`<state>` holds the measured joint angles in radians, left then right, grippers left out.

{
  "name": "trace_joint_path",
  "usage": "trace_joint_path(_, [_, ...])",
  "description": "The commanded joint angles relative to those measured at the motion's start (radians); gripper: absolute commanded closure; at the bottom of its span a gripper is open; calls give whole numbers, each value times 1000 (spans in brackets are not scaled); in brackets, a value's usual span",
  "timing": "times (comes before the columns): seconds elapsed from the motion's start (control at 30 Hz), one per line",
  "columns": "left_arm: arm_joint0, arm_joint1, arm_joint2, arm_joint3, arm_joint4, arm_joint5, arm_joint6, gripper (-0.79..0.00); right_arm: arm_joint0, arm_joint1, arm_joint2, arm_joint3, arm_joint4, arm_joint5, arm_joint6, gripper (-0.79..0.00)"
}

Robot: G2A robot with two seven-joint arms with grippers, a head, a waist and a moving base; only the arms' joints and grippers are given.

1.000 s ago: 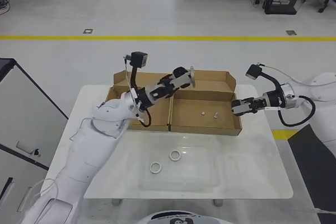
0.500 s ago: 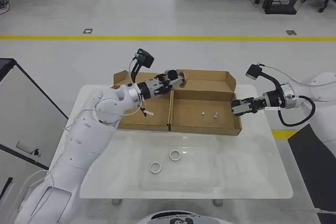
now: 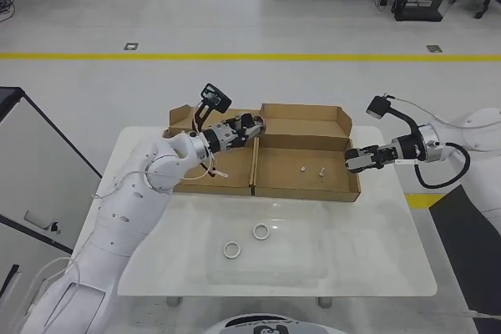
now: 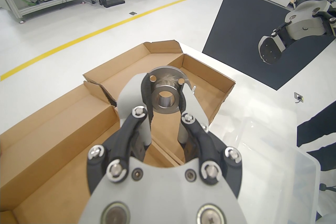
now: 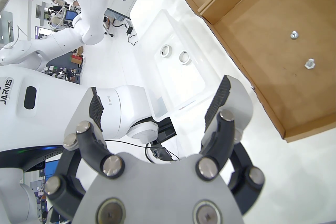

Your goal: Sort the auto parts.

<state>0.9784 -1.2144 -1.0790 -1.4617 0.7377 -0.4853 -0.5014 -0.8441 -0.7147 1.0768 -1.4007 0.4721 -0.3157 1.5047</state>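
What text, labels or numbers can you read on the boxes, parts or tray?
None to quote.
Boxes: plain cardboard, no print.
Flange in the left hand: bare metal, no marking seen.
Bolts and rings: too small to tell.
Tray: clear, no label.
Print in the room behind: too small to read.
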Motion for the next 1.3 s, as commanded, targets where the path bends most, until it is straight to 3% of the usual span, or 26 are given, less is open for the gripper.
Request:
trace_joint_path(0.0, [0,0,0,0,1,0,0,0,0,0,0,0,0,0,0,-785])
trace_joint_path(0.2, [9,0,2,-5,0,4,7,0,0,0,0,0,0,0,0,-785])
trace_joint_path(0.37, [2,-3,26,-6,76,97,-32,0,0,0,0,0,0,0,0,-785])
trace_joint_path(0.6, [-80,-26,95,120,126,318,-193,0,0,0,0,0,0,0,0,-785])
trace_joint_path(0.7, [-123,-41,142,168,160,372,-246,0,0,0,0,0,0,0,0,-785])
trace_joint_path(1.27, [-231,-97,302,345,349,505,-431,0,0,0,0,0,0,0,0,-785])
